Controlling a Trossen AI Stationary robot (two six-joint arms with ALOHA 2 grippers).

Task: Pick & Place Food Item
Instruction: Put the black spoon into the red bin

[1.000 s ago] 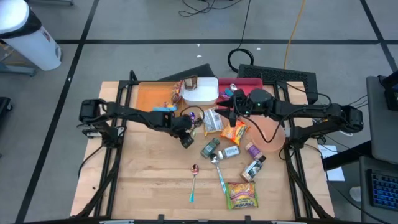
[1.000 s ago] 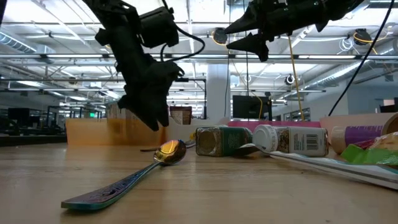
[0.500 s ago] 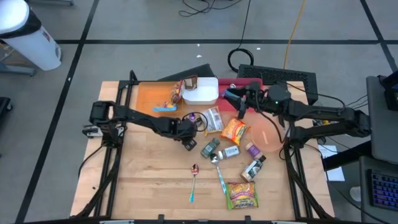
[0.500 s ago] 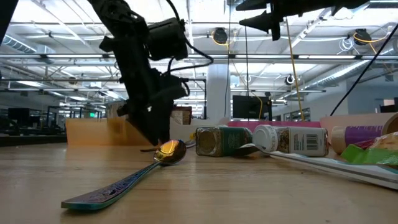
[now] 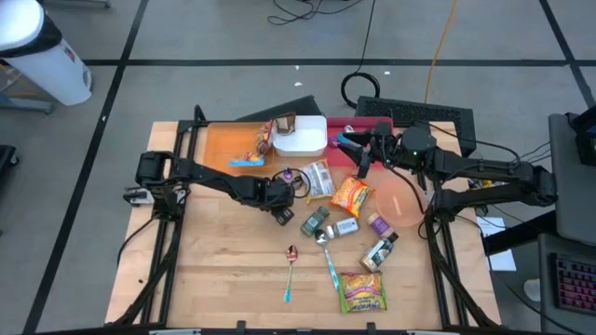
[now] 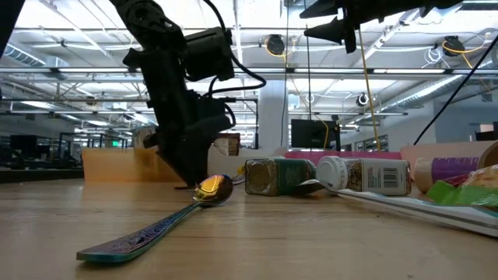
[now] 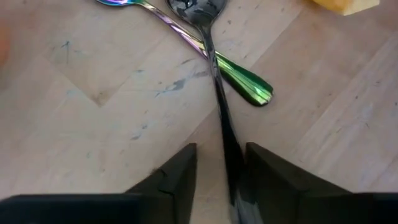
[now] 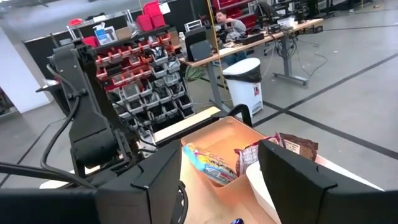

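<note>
From straight overhead we look down on the whole tabletop point(image 5: 223, 261), while the low view sits at its surface, facing level into the room. The left wrist view hangs close over the wood and shows two crossed spoons; the right wrist view looks outward.

Bright, even light falls from overhead across the wooden table point(image 5: 214, 270), leaving only short, soft shadows beside the arms. In the low view, ceiling lamps point(image 6: 274, 44) glare white and a spoon bowl point(image 6: 212, 187) shines gold, while the near table edge looks blurred. The left wrist view is sharp on the spoon handle point(image 7: 221, 106) but blurred on the dark fingers point(image 7: 177, 177). The right wrist view is bright, with hazy fingers point(image 8: 292, 180).
</note>
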